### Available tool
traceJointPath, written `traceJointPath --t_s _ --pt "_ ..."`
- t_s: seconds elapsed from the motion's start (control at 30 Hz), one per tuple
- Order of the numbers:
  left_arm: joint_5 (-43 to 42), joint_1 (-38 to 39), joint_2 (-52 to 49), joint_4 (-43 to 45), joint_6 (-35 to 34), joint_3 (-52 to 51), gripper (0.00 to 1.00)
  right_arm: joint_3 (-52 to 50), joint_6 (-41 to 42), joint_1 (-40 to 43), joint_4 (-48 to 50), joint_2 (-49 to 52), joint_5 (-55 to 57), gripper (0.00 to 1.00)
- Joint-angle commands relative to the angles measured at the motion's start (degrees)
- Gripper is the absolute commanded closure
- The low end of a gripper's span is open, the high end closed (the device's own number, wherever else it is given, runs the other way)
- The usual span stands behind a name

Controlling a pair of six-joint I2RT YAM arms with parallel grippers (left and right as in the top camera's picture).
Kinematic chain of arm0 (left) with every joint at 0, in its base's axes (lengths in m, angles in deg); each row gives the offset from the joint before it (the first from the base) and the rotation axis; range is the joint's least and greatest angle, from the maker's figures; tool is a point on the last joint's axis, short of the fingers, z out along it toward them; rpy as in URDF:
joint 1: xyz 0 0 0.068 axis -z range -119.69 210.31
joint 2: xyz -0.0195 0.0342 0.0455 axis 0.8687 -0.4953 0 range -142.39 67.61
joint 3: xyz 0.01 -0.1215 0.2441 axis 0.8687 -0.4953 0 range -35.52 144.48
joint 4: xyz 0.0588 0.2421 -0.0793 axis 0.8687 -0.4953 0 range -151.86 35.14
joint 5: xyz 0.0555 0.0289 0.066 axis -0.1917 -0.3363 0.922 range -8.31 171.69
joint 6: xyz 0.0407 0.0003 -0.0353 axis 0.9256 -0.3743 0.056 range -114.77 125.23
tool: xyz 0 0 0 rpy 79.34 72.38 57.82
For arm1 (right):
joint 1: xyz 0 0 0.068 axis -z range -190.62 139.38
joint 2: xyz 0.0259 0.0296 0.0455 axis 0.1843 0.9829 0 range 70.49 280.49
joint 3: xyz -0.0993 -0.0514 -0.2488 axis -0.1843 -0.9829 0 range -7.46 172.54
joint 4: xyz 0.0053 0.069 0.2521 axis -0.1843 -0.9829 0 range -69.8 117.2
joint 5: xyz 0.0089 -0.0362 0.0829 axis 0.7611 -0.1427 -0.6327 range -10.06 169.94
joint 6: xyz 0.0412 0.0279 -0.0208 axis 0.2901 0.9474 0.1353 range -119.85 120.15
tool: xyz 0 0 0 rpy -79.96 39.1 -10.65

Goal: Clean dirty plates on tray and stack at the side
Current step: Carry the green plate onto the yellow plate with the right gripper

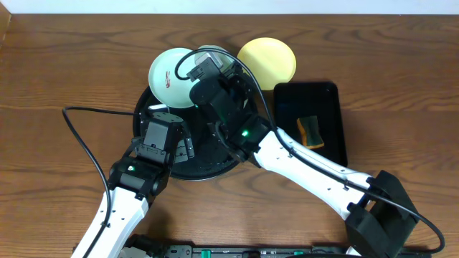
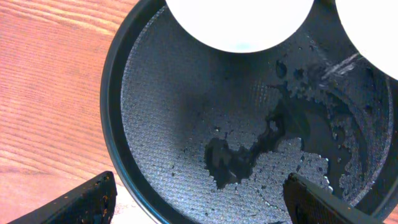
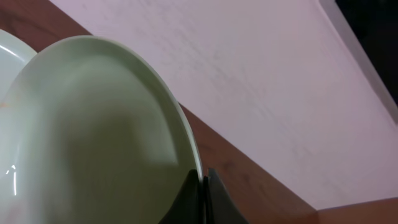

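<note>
Mint-green plate point(image 3: 93, 137), rim between the right jaws.

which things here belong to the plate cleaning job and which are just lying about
Job: round black tray; smeared mint plate; second mint plate gripped by right end effector; yellow plate; sponge, probably the wiper.
Lying about: rectangular black tray under the sponge.

table point(image 1: 64, 57): brown wood, grain running left-right, fills overhead view | far edge: pale strip point(image 1: 215, 6) beyond it | wall point(image 3: 249, 74): plain pale pinkish, faintly textured, behind table in right wrist view | dark band point(image 3: 379, 37) at wall's upper right | light: soft, even
</note>
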State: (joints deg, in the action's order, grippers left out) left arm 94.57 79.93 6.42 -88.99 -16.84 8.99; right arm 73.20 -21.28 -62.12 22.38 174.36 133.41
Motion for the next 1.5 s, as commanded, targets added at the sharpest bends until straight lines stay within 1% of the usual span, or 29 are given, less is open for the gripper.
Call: traceJointPath --t_s 0.0,0.07,0.13,0.27,0.33,0.37,0.5,0.6,0.7,0.93,1.07,1.13,1.3,1.47 --pt "1.38 0.07 -0.17 -0.11 0.55 0.72 0.13 0.55 -0.76 -1.22 0.35 0.94 2.16 0.99" --pt "1.38 0.07 -0.17 -0.11 0.55 0.72 0.13 0.48 0.46 -1.18 0.09 1.14 1.42 0.99" --pt "1.38 0.07 -0.17 -0.13 0.55 0.72 0.13 0.48 3.06 -0.37 -2.34 1.16 -4.90 0.99" --pt "1.36 0.07 -0.17 -0.13 0.55 0.72 0.13 0.48 14.21 3.56 -8.04 1.16 -18.64 0.99" --pt "1.36 0.07 -0.17 -0.13 0.55 0.72 0.13 0.48 19.47 6.84 -10.05 1.16 -28.11 0.99" --pt "1.36 0.07 -0.17 -0.13 0.52 0.72 0.13 0.48 21.86 9.09 -10.43 1.16 -34.88 0.99" --pt "1.36 0.07 -0.17 -0.11 0.52 0.72 0.13 0.48 29.59 17.20 -9.60 1.16 -52.63 0.99" --pt "1.33 0.07 -0.20 -0.13 0.50 0.72 0.13 0.48 33.64 23.43 -7.45 1.16 -60.30 0.99" --pt "1.33 0.07 -0.22 -0.11 0.50 0.72 0.13 0.48 36.04 28.70 -4.37 1.25 -62.12 0.99" --pt "1.33 0.07 -0.24 -0.13 0.52 0.72 0.13 0.42 36.24 36.79 0.76 2.47 -59.06 0.99" --pt "1.33 0.07 -0.24 -0.13 0.52 0.72 0.13 0.42 36.26 38.58 4.07 6.36 -59.04 0.99" --pt "1.33 0.07 -0.24 -0.15 0.52 0.72 0.13 0.42 37.75 39.26 6.62 9.68 -57.86 0.99" --pt "1.31 0.07 -0.24 -1.05 0.50 0.72 0.13 0.42 37.73 40.39 14.34 16.31 -57.53 0.99" --pt "1.31 0.07 -0.94 -2.10 0.52 0.72 0.13 0.44 37.73 40.39 20.79 20.20 -57.51 0.99"
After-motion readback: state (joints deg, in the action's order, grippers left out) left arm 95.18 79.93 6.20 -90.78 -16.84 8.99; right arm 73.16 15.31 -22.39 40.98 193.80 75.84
